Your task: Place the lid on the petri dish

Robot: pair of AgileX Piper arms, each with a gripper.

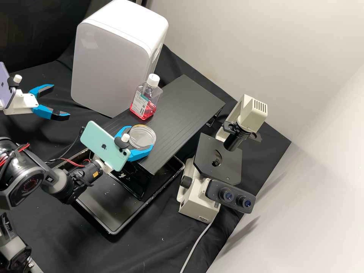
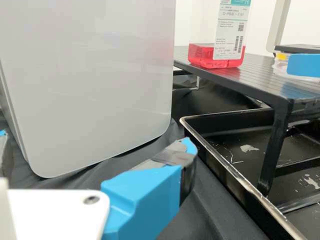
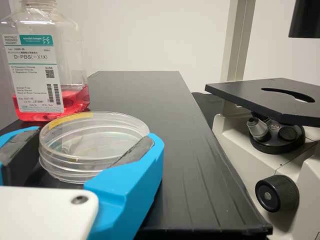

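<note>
A clear petri dish (image 1: 142, 135) stands on the near end of a black raised platform (image 1: 182, 110), with its lid (image 3: 95, 131) resting on the base (image 3: 65, 170). My right gripper (image 1: 143, 136) reaches in from the left and is shut on the lid at rim height, both dark pads against its edge (image 3: 90, 140). My left gripper (image 1: 57, 101) hangs open and holds nothing at the far left, just beside the white box (image 1: 113, 53). In the left wrist view the left gripper (image 2: 92, 145) sits low over the black cloth.
A bottle of pink liquid (image 1: 146, 98) stands on the platform just behind the dish. A black tray (image 1: 113, 212) lies under the platform. A microscope (image 1: 220, 167) stands to the right, its stage (image 3: 270, 95) close to the platform's edge.
</note>
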